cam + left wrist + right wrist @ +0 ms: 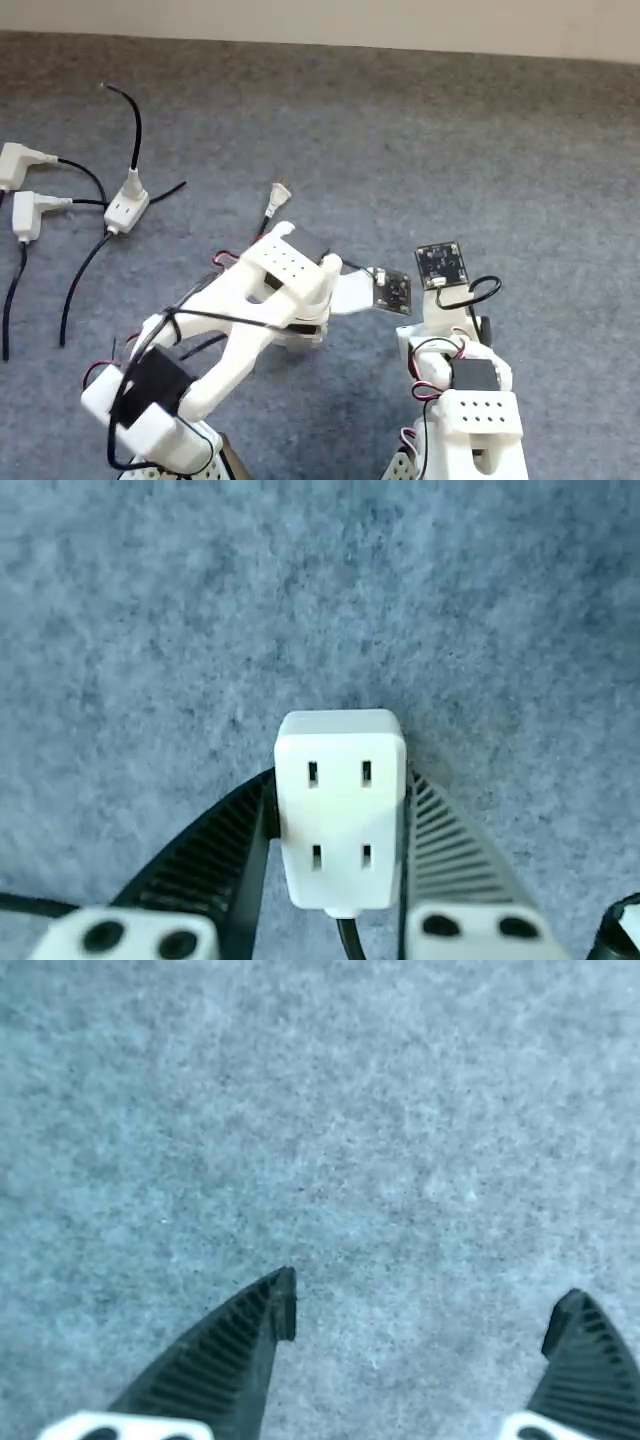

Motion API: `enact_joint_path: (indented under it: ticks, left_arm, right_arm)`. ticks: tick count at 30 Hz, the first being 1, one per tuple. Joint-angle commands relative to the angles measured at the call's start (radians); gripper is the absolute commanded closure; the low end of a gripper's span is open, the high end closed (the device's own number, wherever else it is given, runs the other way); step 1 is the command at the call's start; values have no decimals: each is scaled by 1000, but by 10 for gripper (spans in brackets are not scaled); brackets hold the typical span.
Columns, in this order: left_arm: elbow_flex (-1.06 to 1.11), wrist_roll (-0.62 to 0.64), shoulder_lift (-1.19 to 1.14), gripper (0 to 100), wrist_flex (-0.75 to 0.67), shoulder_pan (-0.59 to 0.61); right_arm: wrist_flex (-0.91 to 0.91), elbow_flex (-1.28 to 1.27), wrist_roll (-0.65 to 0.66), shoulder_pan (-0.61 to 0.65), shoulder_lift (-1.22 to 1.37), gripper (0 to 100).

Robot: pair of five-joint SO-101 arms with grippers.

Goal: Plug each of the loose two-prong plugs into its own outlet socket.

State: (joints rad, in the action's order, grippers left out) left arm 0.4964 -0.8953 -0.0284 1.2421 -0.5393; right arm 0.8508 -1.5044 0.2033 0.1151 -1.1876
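Observation:
My left gripper (340, 820) is shut on a white outlet socket (340, 810), whose face with two pairs of slots points toward the camera, just above the grey carpet. Its black cord leaves the bottom of the socket between the fingers (225, 855). In the high view the left arm (270, 290) reaches to the middle of the carpet. A small two-prong plug (277, 197) lies just beyond it. A second white socket (127, 203) with black cords lies at the left, with two white plugs (22, 160) (28, 213) at the far left edge. My right gripper (428, 1295) hangs open over bare carpet.
Black cords (85, 265) trail from the left-hand pieces toward the front edge. The right arm (465, 390) stands at the front right, beside the left arm's wrist. Grey carpet (500, 150) covers the whole surface up to a pale wall at the back.

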Motion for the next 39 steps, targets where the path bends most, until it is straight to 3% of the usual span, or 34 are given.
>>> enact_joint_path:
  ticks: [1,8,18,21,29,39]
  left_arm:
    - [-35,57,-50,968,-81,-8]
    - [-36,74,-68,683,-95,16]
    - [-122,75,191,674,-89,160]
    - [-208,143,189,675,-84,216]
    - [-691,463,-272,803,-72,401]
    - [-1497,482,-957,811,282,420]
  right_arm:
    - [-13,4,2,8,-10,623]
    - [-13,4,2,8,-10,623]
    - [-13,4,2,8,-10,623]
    - [-13,4,2,8,-10,623]
    - [-13,4,2,8,-10,623]
    - [-13,4,2,8,-10,623]
